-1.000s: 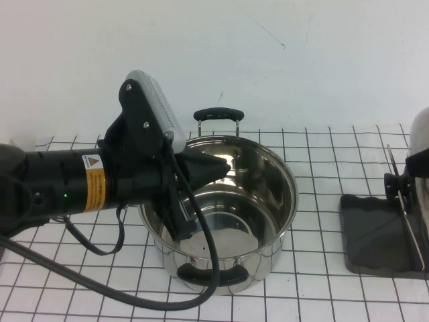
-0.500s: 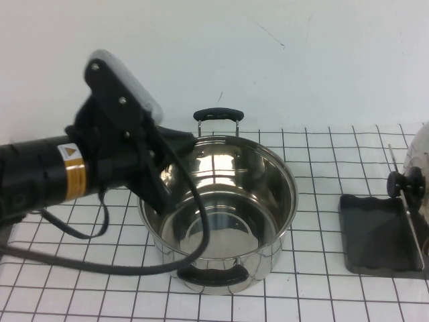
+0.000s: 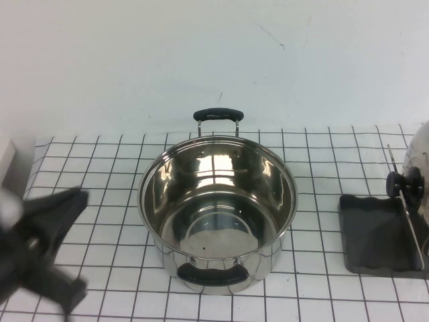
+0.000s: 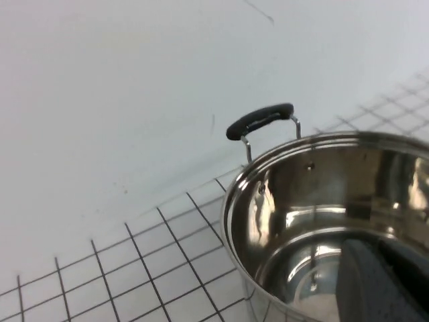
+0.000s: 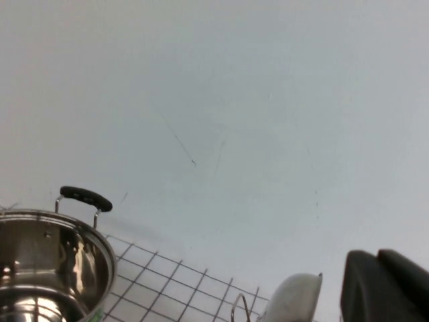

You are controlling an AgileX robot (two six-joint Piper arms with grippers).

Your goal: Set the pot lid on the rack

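The shiny pot lid (image 3: 419, 157) stands on its edge at the far right, cut by the frame edge. Its black knob (image 3: 404, 182) faces left, against the thin wire frame (image 3: 406, 215) of the dark grey rack tray (image 3: 372, 238). My left gripper (image 3: 70, 247) is blurred at the lower left, well left of the pot, with its fingers shut and empty. My right gripper is out of the high view. In the right wrist view only a dark finger (image 5: 385, 288) shows, beside the lid's edge (image 5: 291, 298).
A deep steel pot (image 3: 218, 208) with two black handles stands open in the middle of the gridded table. It also shows in the left wrist view (image 4: 322, 194) and the right wrist view (image 5: 47, 261). A white wall rises behind.
My left arm has swung from above the pot's left rim down to the lower left. The dark shape over the lid at the right edge is gone.
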